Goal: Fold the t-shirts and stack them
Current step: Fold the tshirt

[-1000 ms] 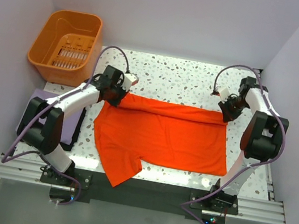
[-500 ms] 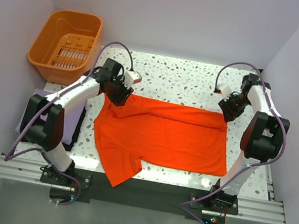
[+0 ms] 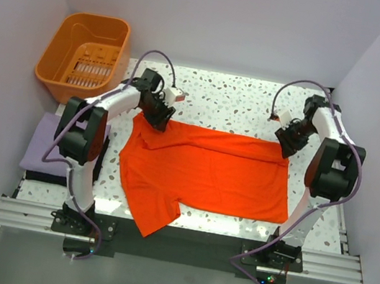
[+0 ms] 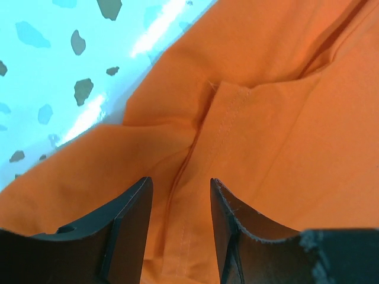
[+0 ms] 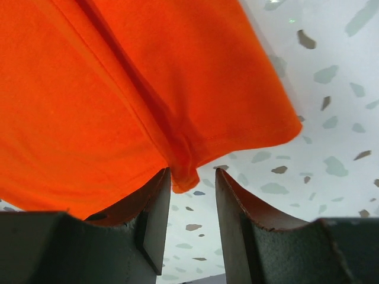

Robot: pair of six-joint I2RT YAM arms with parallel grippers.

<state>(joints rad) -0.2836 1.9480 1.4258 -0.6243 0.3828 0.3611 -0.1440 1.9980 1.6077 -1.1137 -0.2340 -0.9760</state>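
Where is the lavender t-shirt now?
Top view: the lavender t-shirt lies folded at the left edge of the table, left of the left arm, nearer than the orange basket.

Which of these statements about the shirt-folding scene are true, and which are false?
1. The orange-red t-shirt lies spread on the table. True.
2. The lavender t-shirt sits inside the basket. False: it lies folded outside it, nearer the camera, left of the left arm.
3. The left gripper and right gripper both have their jaws apart. True.
4. The basket stands at the far right corner. False: far left.
5. The right gripper is at the orange-red t-shirt's near edge. False: at its far right corner.
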